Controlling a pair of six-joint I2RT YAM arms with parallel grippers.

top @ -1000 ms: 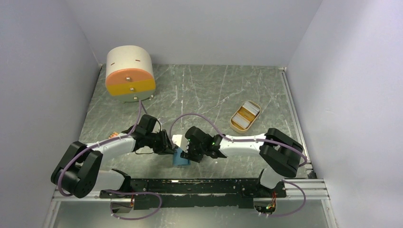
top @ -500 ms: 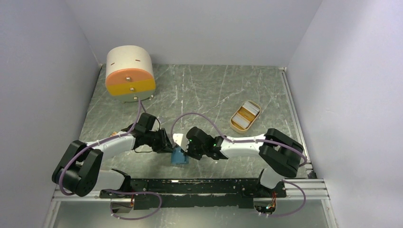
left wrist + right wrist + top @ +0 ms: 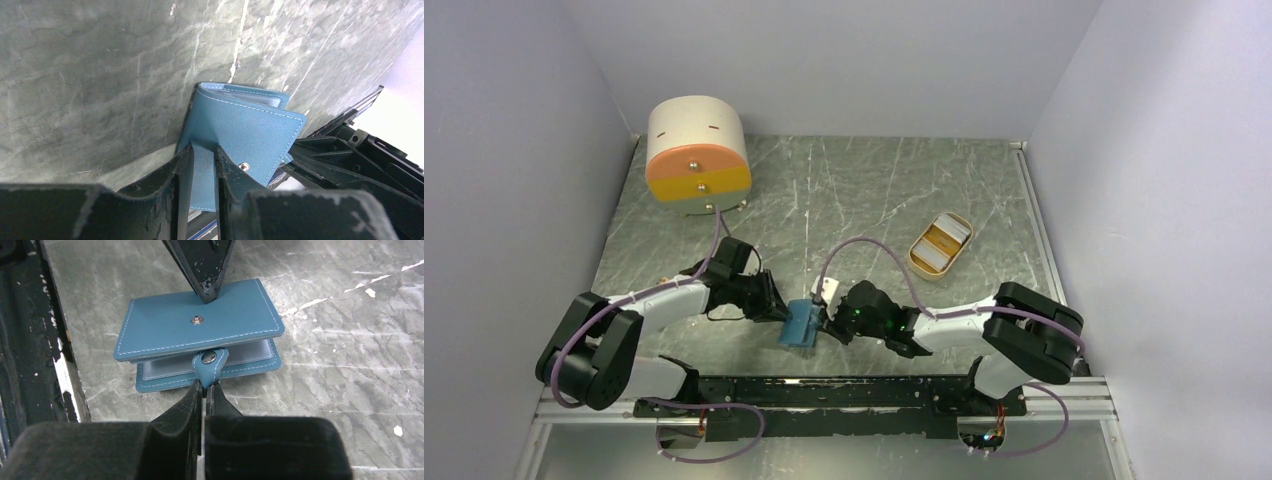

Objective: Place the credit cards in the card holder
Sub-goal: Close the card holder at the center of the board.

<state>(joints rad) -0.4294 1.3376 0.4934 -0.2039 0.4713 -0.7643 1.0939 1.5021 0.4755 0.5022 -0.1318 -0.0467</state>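
— Where is the wallet [image 3: 801,324] found?
— On the table [image 3: 874,190], near the front edge, between both grippers, its covers slightly parted.
— How is it held?
— The top cover is pinched by the left gripper [image 3: 204,150], nearly closed; the tab [image 3: 209,362] is clamped by the right gripper [image 3: 205,387], fully closed.
— And the cards [image 3: 944,240]?
— Seen in the tray [image 3: 914,265], well apart.

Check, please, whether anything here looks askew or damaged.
Nothing looks damaged or spilled. The card holder sits askew: its top cover is lifted and skewed off the lower half, with the left gripper clamping that cover and the right gripper pinching its snap tab.
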